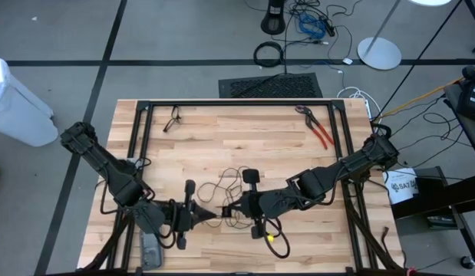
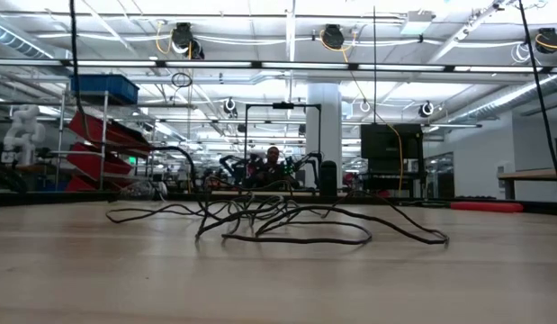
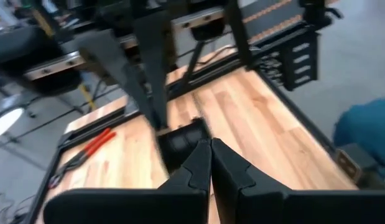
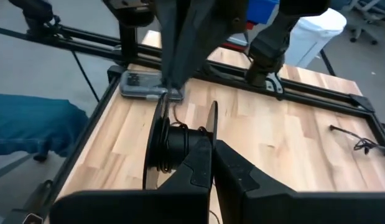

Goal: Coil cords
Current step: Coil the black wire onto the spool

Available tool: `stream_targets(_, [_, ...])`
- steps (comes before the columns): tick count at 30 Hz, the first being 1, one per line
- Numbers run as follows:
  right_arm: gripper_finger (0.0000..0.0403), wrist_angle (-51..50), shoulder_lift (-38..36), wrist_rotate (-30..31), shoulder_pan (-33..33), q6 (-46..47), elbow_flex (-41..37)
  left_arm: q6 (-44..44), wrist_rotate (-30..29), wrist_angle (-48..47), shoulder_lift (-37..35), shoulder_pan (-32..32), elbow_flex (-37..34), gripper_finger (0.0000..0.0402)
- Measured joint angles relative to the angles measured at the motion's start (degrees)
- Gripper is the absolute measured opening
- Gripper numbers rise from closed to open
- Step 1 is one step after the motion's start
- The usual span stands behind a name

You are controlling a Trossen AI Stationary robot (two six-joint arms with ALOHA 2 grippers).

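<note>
The thin black cord lies in loose, tangled loops on the wooden desk, near its front middle. The left hand and right hand meet tip to tip over the tangle, both closed. Whether either grips the cord cannot be told. Red pliers lie well apart.

The white container beside the table's right edge bears partly readable letters "SAT".
</note>
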Motion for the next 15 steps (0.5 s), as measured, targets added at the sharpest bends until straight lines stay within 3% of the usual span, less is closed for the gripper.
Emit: stream_targets(15, [0.0000,-1.0,-1.3,-0.3,0.9,-0.4,-0.1,-3.4,4.0,-1.2,0.1,-0.2,0.0,0.0021])
